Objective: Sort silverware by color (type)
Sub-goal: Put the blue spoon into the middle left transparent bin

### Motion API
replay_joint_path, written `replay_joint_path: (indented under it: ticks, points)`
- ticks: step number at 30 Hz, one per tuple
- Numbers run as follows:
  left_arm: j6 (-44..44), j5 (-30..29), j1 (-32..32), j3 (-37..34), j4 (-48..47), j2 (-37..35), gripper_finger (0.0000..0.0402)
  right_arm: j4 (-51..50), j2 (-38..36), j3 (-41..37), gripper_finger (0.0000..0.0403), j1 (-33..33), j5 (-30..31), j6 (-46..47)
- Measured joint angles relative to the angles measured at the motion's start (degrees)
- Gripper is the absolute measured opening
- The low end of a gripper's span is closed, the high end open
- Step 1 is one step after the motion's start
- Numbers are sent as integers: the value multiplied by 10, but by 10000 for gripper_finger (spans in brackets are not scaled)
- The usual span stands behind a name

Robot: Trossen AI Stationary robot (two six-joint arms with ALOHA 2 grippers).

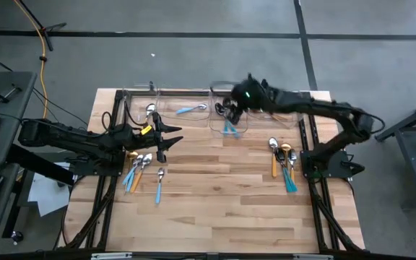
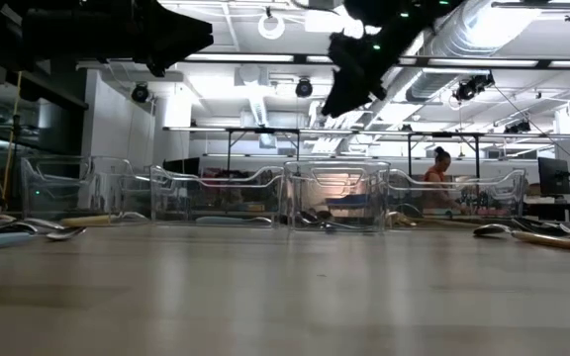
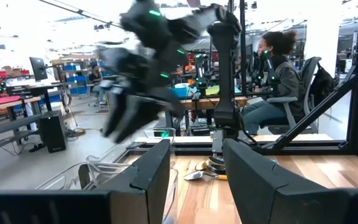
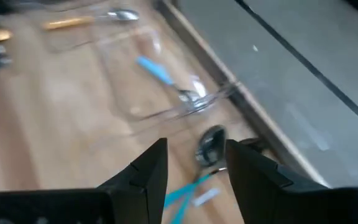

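Observation:
Along the table's far edge stands a row of clear bins (image 1: pixel 193 92). My right gripper (image 4: pixel 194 167) hangs open above one of the middle bins (image 1: pixel 230 119). On that bin's floor, below the gap between its fingers, lies a black spoon (image 4: pixel 209 147) with a blue handle. A light-blue-handled spoon (image 1: pixel 191 109) lies in the bin to the left, and another spoon (image 1: pixel 150 110) in the leftmost bin. My left gripper (image 1: pixel 170 137) is open, raised over the table beside the left pile of silverware (image 1: pixel 137 170). A second pile (image 1: pixel 284 160) lies at the right.
A single light-blue-handled spoon (image 1: pixel 159 184) lies on the wood near the left pile. The rightmost bin (image 1: pixel 276 108) sits under my right arm. Black frame rails (image 1: pixel 316 195) run along both table sides. A person (image 3: pixel 277 68) sits beyond the table's right side.

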Motion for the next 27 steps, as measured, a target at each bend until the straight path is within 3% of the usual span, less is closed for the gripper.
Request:
replay_joint_path:
  ticks: [6, 12, 17, 27]
  points:
    - [1, 0, 0, 0, 2, 0, 138, 278, -116, -239, 145, 97, -4, 30]
    - [-8, 8, 0, 9, 7, 0, 138, 523, -160, -352, 145, 167, -7, 6]
    - [-14, 35, 0, 12, -2, 0, 138, 564, -162, -362, 145, 190, -7, -39]
    - [-5, 33, 0, 12, -31, 0, 138, 561, -161, -362, 145, 201, -7, -55]
